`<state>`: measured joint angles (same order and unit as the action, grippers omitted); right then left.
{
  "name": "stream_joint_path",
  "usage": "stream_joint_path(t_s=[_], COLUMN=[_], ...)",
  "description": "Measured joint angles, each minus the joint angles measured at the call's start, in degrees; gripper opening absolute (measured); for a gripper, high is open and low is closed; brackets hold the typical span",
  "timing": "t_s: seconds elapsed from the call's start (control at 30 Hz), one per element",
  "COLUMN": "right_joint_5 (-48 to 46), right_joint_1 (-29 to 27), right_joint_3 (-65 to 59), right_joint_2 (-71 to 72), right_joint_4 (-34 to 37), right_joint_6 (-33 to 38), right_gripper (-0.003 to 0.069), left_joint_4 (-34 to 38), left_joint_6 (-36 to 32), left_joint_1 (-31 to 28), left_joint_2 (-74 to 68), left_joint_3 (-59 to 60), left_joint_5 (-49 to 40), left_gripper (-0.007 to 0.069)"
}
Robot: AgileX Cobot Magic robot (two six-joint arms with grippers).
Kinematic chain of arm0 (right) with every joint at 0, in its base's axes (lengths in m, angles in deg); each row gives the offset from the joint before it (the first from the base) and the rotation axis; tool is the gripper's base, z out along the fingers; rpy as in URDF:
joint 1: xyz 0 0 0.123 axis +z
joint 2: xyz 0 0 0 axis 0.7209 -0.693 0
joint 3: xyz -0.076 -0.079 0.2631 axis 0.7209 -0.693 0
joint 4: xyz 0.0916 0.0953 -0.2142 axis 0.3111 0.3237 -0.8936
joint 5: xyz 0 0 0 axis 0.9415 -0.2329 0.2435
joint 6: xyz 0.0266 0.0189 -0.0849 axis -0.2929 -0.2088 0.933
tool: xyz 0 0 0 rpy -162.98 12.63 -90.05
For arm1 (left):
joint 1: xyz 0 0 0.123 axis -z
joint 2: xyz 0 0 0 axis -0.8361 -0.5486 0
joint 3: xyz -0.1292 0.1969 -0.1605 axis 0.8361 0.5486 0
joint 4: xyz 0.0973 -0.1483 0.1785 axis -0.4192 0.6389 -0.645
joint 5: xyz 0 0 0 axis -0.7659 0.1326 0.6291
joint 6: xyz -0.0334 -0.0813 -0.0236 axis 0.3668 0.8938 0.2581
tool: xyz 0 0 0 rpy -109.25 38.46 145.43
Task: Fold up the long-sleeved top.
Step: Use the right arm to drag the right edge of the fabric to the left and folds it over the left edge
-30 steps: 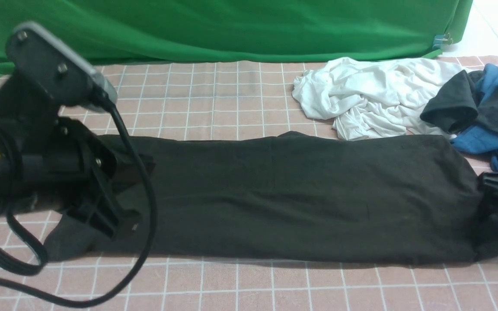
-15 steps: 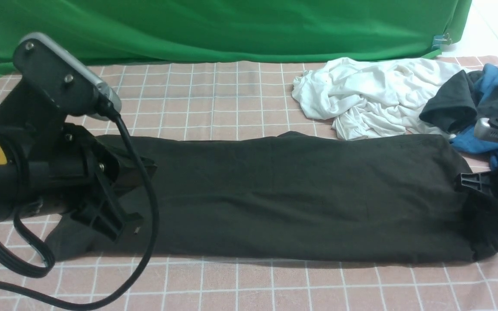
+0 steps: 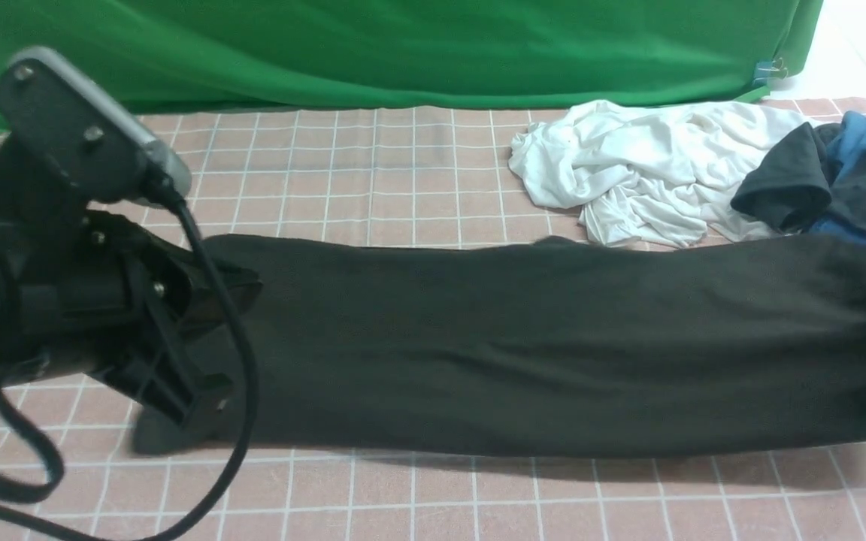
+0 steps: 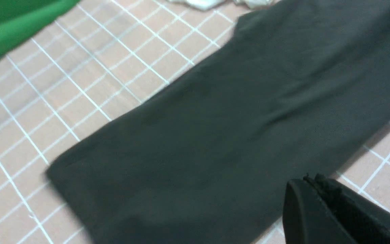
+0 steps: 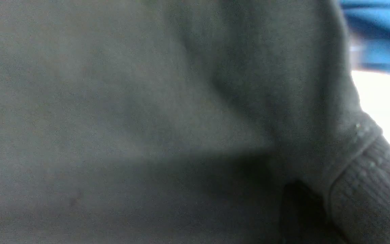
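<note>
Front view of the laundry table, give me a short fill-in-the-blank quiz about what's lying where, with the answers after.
1. The long-sleeved top stretched across the checked cloth is ____ in colour.
2. The crumpled garment lying just behind the top, right of centre, is ____.
3. The backdrop hanging behind the table is ____.
4. At the far right, a dark grey garment lies bunched with a ____ one.

Missing words: black; white; green; blue
</note>
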<state>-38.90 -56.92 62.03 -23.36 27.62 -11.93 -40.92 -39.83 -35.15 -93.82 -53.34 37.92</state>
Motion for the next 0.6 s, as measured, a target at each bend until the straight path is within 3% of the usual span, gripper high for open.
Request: stream_joint_path(t_s=[0.13, 0.37, 0.47, 0.5, 0.6], right_joint_5=[-3.00, -4.30, -4.94, -4.94, -4.85], right_joint_1=[-4.24, -2.98, -0.07, 2.09, 5.35], right_joint_3=[-0.02, 0.69, 3.14, 5.21, 8.43], right_joint_2=[7.78, 15.73, 17.87, 18.71, 19.00], right_joint_4=[-2.08, 1.54, 4.56, 6.71, 10.11], right_joint_6=[0.00, 1.48, 2.47, 3.27, 3.62], right_gripper=[0.0092, 0.0092, 0.0092, 0.0092, 0.0092], left_joint_4=[-0.06, -2.75, -8.77, -14.96, -19.89], left_joint_6=[-0.08, 1.28, 8.22, 14.06, 18.78], left_joint_1=[0.00, 0.00, 0.00, 0.00, 0.00], left_joint_2=[1.50, 1.83, 1.83, 1.83, 1.88], left_joint_3=[0.00, 0.00, 0.00, 0.00, 0.00], left_joint_5=[0.00, 0.05, 0.05, 0.00, -0.85], left_gripper=[0.0020, 0.0020, 0.0020, 0.0020, 0.0020])
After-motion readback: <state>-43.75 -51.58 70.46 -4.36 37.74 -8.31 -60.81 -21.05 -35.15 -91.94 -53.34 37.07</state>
